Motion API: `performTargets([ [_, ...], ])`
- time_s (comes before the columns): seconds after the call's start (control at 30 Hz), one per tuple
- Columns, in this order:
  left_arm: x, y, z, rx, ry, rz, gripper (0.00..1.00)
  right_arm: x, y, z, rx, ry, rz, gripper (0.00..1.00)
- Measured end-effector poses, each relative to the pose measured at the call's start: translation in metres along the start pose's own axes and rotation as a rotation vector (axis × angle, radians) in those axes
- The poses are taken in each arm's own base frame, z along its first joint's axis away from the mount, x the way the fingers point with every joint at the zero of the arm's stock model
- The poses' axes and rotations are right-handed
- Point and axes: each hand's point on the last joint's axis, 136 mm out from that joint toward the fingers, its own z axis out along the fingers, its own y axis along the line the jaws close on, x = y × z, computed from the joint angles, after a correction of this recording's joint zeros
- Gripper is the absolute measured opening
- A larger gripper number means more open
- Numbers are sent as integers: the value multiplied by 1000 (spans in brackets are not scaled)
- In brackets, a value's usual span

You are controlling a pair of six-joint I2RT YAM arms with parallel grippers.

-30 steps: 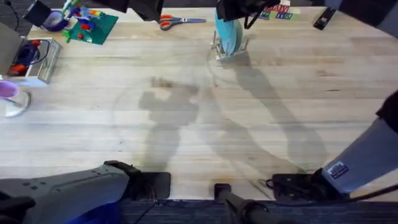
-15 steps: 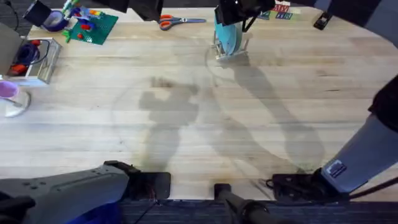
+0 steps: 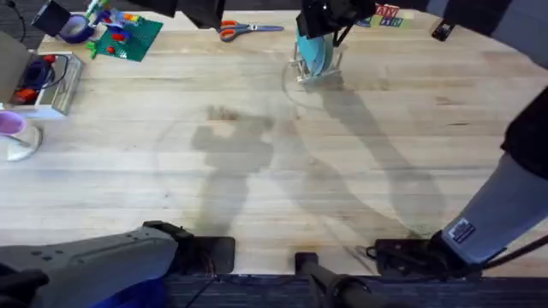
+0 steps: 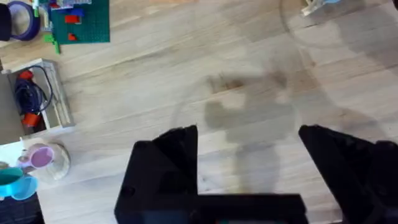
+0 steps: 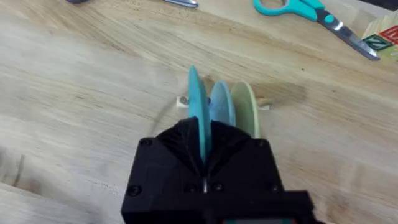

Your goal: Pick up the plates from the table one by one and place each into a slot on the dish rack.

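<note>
Landmark: the dish rack [image 3: 315,73], standing at the far side of the desk [image 3: 257,171].
Green baseplate [image 3: 127,36]: far to the left of the dish rack, with small coloured pieces on it.
Left hand [image 4: 249,165]: well short of the dish rack and to its left, over bare desk; fingers wide apart, gripping nothing.
Scissors [image 3: 248,29]: left of the dish rack and a little beyond it, lying flat.
Teal plate [image 5: 198,118]: upright on edge in the dish rack, leftmost of three discs in the right wrist view.
Right hand [image 5: 205,152]: directly over the dish rack, its black fingers pressed on the teal plate's rim, one on each face.
Pale blue plate [image 5: 220,107]: upright in the dish rack, just right of the teal plate.
Cream plate [image 5: 246,111]: upright in the dish rack, rightmost disc.
</note>
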Motion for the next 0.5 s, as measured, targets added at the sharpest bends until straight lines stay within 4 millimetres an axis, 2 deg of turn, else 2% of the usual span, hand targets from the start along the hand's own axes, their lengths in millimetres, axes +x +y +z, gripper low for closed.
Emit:
performTargets([
  [0.5, 0, 0, 0, 0, 0, 0, 994, 0, 1, 4, -1, 0, -1, 29],
])
